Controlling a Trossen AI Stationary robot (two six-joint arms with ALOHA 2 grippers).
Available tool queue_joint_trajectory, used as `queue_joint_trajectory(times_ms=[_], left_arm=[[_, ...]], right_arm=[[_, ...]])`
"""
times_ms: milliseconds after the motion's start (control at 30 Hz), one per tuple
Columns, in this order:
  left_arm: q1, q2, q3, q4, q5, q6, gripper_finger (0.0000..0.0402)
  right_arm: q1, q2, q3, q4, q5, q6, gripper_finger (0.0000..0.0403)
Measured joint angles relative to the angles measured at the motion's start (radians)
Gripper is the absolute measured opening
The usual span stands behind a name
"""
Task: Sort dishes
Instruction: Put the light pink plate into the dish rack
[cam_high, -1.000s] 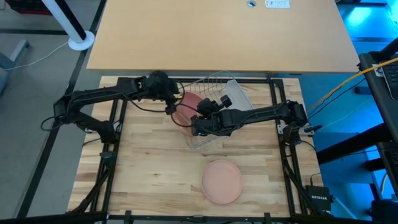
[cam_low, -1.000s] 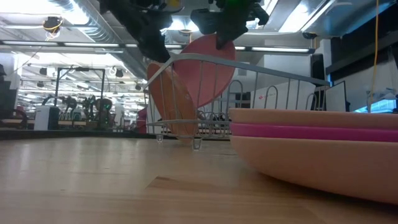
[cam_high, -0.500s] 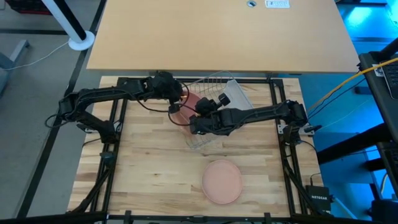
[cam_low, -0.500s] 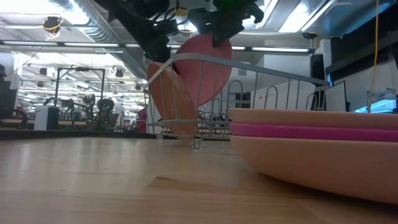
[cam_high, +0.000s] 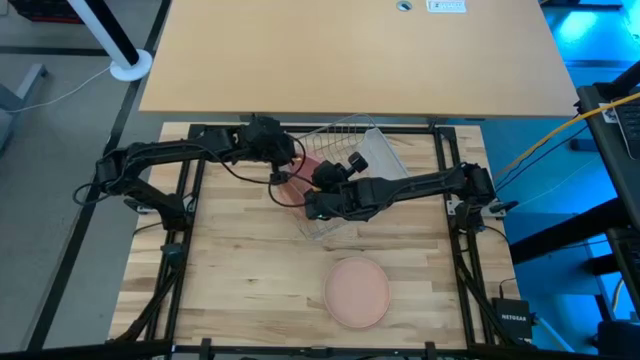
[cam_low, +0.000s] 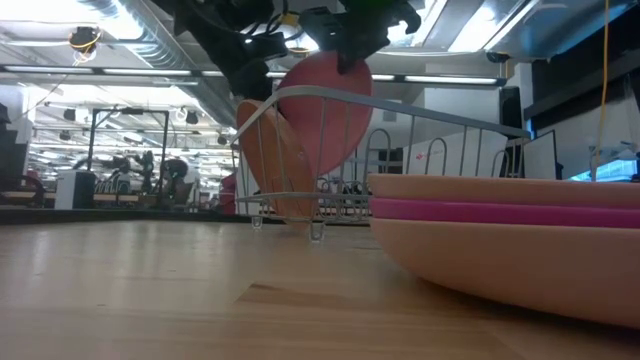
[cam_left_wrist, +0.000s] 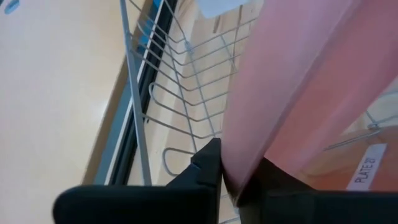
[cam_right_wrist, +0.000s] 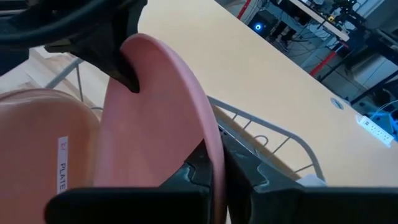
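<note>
With left hand (cam_left_wrist: 231, 180) and right hand (cam_right_wrist: 214, 163) both clamped on the round pink plastic plate (cam_high: 297, 177) upright over the silver wire rack (cam_high: 352, 150) at centre frame: lower evenly between wires, no twisting.

even overhead light falls on the tabletop (cam_high: 240, 270), shadows soft and short. ceiling light strips (cam_low: 70, 72) glare white in the low view, with blue light at the right edge. a stack of plates (cam_low: 510, 235) looms blurred nearby; the left wrist view is soft throughout.
</note>
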Motion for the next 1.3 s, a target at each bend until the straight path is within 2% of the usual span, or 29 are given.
queue_joint_trajectory(times_ms=[400,600,900,1133,1300], left_arm=[[0.001,0.001,0.0,-0.02,0.002,0.143,0.0025],[0.002,0.001,0.0,-0.013,0.006,0.207,0.0015],[0.002,0.002,-0.001,0.002,0.005,0.232,0.0013],[0.0,0.002,0.0,0.014,0.005,0.261,0.0012],[-0.001,0.002,0.0,0.016,0.003,0.283,0.0011]], right_arm=[[0.005,0.0,0.0,0.026,-0.076,0.007,0.0022],[0.01,0.0,0.0,0.042,-0.09,0.01,0.0041],[0.01,0.0,0.0,0.045,-0.095,0.01,0.0047],[0.011,0.0,0.002,0.053,-0.118,0.008,0.0079],[0.01,-0.001,0.004,0.055,-0.172,0.005,0.0111]])
